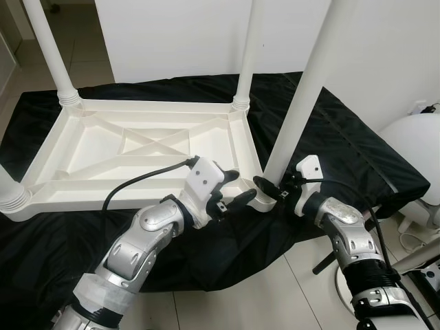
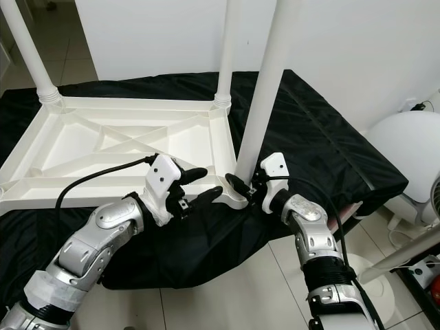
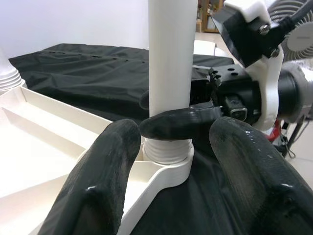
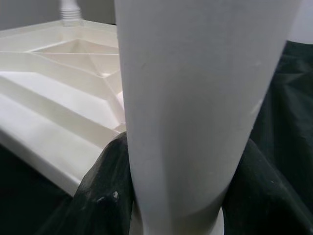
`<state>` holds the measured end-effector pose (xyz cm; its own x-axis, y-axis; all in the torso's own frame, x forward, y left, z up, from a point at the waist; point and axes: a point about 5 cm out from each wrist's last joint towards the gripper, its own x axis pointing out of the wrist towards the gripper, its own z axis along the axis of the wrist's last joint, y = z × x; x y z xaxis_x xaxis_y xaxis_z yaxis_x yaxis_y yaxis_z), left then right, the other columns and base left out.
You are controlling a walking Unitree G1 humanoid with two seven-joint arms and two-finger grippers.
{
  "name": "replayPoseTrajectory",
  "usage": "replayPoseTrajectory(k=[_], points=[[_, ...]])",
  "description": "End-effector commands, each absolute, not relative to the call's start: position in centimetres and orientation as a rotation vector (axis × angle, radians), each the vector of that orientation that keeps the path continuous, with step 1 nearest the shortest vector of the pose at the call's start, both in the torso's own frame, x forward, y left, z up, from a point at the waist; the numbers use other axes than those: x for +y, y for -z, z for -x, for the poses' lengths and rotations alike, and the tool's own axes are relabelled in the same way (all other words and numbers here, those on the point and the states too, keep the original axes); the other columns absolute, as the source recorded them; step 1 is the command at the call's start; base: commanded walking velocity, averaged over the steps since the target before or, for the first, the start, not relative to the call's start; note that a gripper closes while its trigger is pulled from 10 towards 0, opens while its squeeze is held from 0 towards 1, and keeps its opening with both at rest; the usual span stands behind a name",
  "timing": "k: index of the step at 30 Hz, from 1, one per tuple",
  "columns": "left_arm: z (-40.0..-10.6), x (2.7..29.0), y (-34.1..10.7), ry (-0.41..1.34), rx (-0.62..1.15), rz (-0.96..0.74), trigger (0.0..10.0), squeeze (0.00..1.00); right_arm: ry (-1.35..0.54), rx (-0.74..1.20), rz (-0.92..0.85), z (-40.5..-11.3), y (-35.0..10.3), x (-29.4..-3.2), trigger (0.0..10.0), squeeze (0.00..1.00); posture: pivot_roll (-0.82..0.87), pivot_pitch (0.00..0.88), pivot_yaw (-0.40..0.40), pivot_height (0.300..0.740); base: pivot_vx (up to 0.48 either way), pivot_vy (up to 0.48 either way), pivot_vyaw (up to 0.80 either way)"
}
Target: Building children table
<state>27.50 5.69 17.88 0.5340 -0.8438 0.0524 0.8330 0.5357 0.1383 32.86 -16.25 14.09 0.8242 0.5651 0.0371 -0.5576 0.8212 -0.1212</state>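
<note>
A white plastic children's table (image 1: 137,148) lies upside down on a black cloth (image 1: 330,144). Its near right leg (image 1: 302,103) stands upright in the corner socket (image 3: 166,152). My right gripper (image 1: 270,185) is shut on this leg just above the socket, with the black fingers (image 4: 107,191) wrapped around the leg (image 4: 195,98). My left gripper (image 1: 239,188) is open, hovering just left of the same corner, its fingers (image 3: 98,186) pointing at the leg's base without touching it.
Three other legs stand in their sockets: far left (image 1: 51,51), far right (image 1: 247,51) and near left (image 1: 7,189). A white rounded appliance (image 1: 412,148) stands at the right on the tiled floor (image 1: 261,295). A white wall panel (image 1: 172,34) rises behind the cloth.
</note>
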Motion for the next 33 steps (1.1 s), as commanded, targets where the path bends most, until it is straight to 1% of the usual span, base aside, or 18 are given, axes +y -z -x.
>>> replayPoseTrajectory(k=[1, 3, 5, 8, 10, 11, 13, 18, 21, 22, 23, 28, 29, 33], points=[[-27.2, 5.5, -17.5, 1.065, -0.106, -0.106, 10.0, 0.00, -0.512, -0.072, 0.099, -32.8, -14.0, -16.7, 10.0, 0.00, -0.04, 0.019, -0.048, 0.740, 0.000, 0.000, 0.00], [-26.9, 5.5, -17.4, 1.071, -0.102, -0.108, 10.0, 0.00, -0.427, -0.074, 0.085, -32.4, -13.9, -16.6, 10.0, 0.00, -0.03, 0.020, -0.053, 0.740, 0.000, 0.000, 0.00], [-26.9, 5.5, -17.4, 1.071, -0.102, -0.108, 10.0, 0.00, -0.427, -0.074, 0.085, -32.4, -13.9, -16.6, 10.0, 0.00, -0.03, 0.020, -0.053, 0.740, 0.000, 0.000, 0.00], [-26.9, 5.7, -17.2, 1.059, -0.095, -0.107, 10.0, 0.00, -0.321, -0.067, 0.051, -31.4, -13.6, -16.3, 10.0, 0.00, -0.03, 0.029, -0.054, 0.740, 0.000, 0.000, 0.00], [-26.9, 5.7, -17.2, 1.059, -0.095, -0.107, 10.0, 0.00, -0.321, -0.067, 0.051, -31.4, -13.6, -16.3, 10.0, 0.00, -0.03, 0.029, -0.054, 0.740, 0.000, 0.000, 0.00], [-26.8, 5.8, -17.2, 1.058, -0.091, -0.101, 10.0, 0.00, -0.192, -0.057, 0.005, -30.7, -13.2, -15.7, 10.0, 0.00, -0.02, 0.037, -0.062, 0.740, 0.000, 0.000, 0.00], [-26.7, 5.8, -17.4, 1.060, -0.093, -0.100, 10.0, 0.00, -0.054, -0.053, -0.022, -30.1, -13.1, -15.3, 10.0, 0.00, -0.02, 0.036, -0.062, 0.740, 0.000, 0.000, 0.00], [-26.7, 6.1, -17.4, 1.053, -0.090, -0.097, 10.0, 0.00, 0.094, -0.052, -0.038, -29.6, -13.0, -14.7, 10.0, 0.00, -0.03, 0.043, -0.066, 0.740, 0.000, 0.000, 0.00], [-26.8, 6.2, -17.0, 1.046, -0.082, -0.111, 10.0, 0.00, 0.130, -0.044, -0.056, -29.5, -12.8, -14.2, 10.0, 0.00, -0.03, 0.040, -0.063, 0.740, 0.000, 0.000, 0.00], [-26.8, 6.3, -16.9, 1.045, -0.079, -0.115, 10.0, 0.00, 0.125, -0.046, -0.070, -29.3, -13.0, -13.5, 10.0, 0.00, -0.03, 0.040, -0.061, 0.740, 0.000, 0.000, 0.00], [-26.8, 6.3, -17.0, 1.049, -0.080, -0.100, 10.0, 0.00, 0.072, -0.071, -0.074, -29.2, -13.4, -12.8, 10.0, 0.00, -0.03, 0.039, -0.066, 0.740, 0.000, 0.000, 0.00], [-27.0, 6.6, -16.9, 1.044, -0.078, -0.105, 10.0, 0.00, 0.011, -0.091, -0.075, -29.0, -13.7, -12.6, 10.0, 0.00, -0.05, 0.042, -0.075, 0.740, 0.000, 0.000, 0.00], [-27.1, 6.7, -17.0, 1.035, -0.080, -0.097, 10.0, 0.00, -0.024, -0.104, -0.092, -28.7, -14.0, -12.8, 10.0, 1.00, -0.06, 0.039, -0.064, 0.740, 0.000, 0.000, 0.00], [-27.4, 6.4, -17.4, 1.035, -0.087, -0.045, 10.0, 0.00, -0.073, -0.143, -0.084, -28.3, -15.0, -13.2, 10.0, 1.00, -0.07, 0.037, -0.059, 0.740, 0.000, 0.000, 0.00]])
